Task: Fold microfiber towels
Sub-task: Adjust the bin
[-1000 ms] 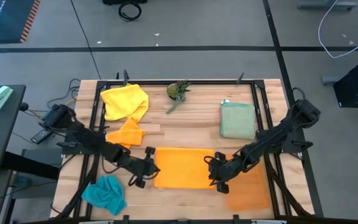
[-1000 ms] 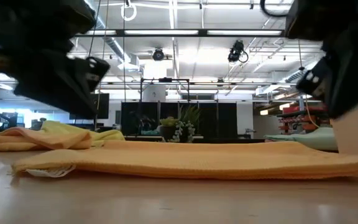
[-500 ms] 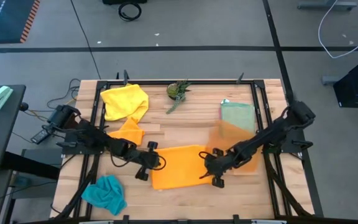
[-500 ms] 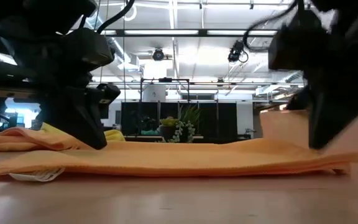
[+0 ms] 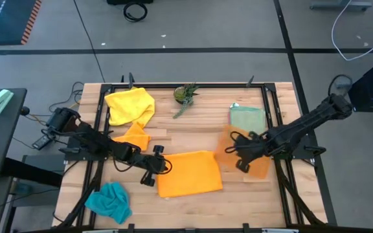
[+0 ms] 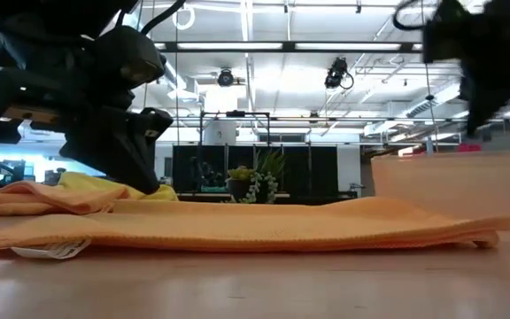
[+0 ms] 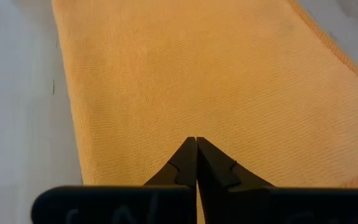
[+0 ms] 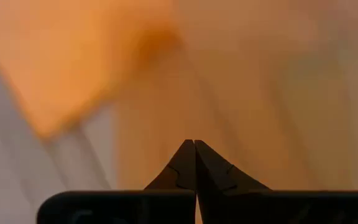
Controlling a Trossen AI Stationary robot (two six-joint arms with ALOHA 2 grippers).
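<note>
A folded orange towel (image 5: 190, 175) lies flat on the table's near middle. My left gripper (image 5: 155, 169) is shut at its left end, and the left wrist view shows the shut tips (image 7: 196, 140) over the weave (image 7: 216, 74). My right gripper (image 5: 239, 156) is shut over a translucent orange mat (image 5: 228, 145) at the table's right. In the low view the mat (image 6: 450, 182) stands well above the tabletop. A yellow towel (image 5: 129, 105), a small orange towel (image 5: 135, 137), a teal towel (image 5: 109, 200) and a folded green towel (image 5: 247, 123) lie apart, untouched. My left gripper rests its shut fingertips on the orange towel's top face near its left end (image 7: 166, 162), slanting down from the table's left. The towel stays flat on the table. My right gripper, pointing steeply down, pinches the mat at a spot hidden under the gripper itself. The mat's sheet (image 8: 260, 93) spreads away beyond the shut tips. It is raised off the table, with its upper edge (image 6: 450, 157) level.
A small green plant (image 5: 185, 94) stands at the far middle. The green towel lies just beyond the mat's far edge. Black frame rails (image 5: 272, 110) run along the table's sides. Bare wood (image 5: 193, 133) shows between the orange towel and the plant.
My right gripper has left the orange towel's right end, risen and swung toward the table's right and far side. The mat has come up from the near right corner with it. My left gripper has moved a little toward the far side and down at the towel's left end.
</note>
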